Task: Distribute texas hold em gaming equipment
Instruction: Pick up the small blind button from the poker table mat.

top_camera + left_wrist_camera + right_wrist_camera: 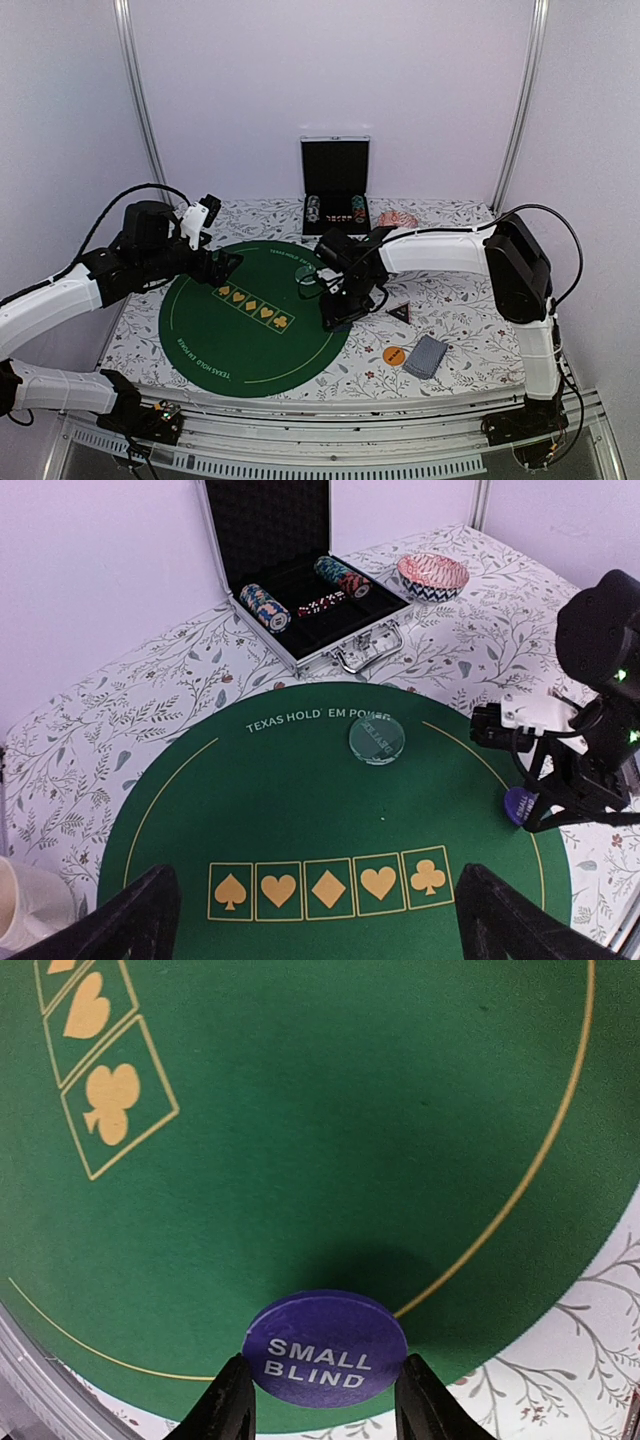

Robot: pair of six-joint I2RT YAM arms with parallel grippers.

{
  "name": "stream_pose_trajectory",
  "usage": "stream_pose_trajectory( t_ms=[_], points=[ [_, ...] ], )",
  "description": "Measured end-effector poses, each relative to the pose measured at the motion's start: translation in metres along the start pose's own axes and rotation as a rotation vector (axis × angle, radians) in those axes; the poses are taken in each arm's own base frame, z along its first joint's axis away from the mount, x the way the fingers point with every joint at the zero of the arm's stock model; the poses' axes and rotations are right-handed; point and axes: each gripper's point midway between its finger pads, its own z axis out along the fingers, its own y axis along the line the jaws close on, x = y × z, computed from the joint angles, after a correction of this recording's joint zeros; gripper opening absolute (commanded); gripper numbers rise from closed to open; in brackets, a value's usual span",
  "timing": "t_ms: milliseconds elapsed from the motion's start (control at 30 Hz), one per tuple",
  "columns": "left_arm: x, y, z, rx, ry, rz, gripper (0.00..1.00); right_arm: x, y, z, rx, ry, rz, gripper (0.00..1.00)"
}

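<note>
My right gripper point(323, 1370) is shut on a dark blue disc point(325, 1348) marked SMALL BLIND and holds it by its edges just above the right rim of the green mat point(300, 1110). In the top view this gripper point(336, 318) is at the mat's right side. The left wrist view shows the blue disc point(518, 806) too. A pale clear disc point(377, 738) lies on the far part of the mat. An orange disc point(394, 354), a grey-blue card deck point(428, 355) and a black triangular marker point(399, 312) lie on the tablecloth to the right. My left gripper point(225, 265) is open and empty over the mat's left side.
An open metal case point(300, 600) with chip stacks stands at the back of the table. A pink patterned bowl point(432, 575) sits to its right. A white mug point(15, 910) is at the left edge of the left wrist view. The right arm point(440, 248) spans above the table's right half.
</note>
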Motion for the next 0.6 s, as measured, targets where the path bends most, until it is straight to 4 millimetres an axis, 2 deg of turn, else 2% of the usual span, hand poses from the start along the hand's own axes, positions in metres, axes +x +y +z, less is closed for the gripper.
stream_pose_trajectory(
  t_ms=[233,433,600],
  points=[
    [0.000,0.000,0.000,0.000,0.000,0.000,0.98,-0.005,0.031,0.005,-0.021,-0.007,-0.070,0.35],
    [0.000,0.000,0.000,-0.002,0.000,0.000,0.98,0.004,0.049,0.019,-0.026,0.022,-0.120,0.35],
    [0.000,0.002,0.000,-0.012,0.000,0.000,0.98,0.010,0.063,0.019,-0.033,0.029,-0.154,0.35]
  ],
)
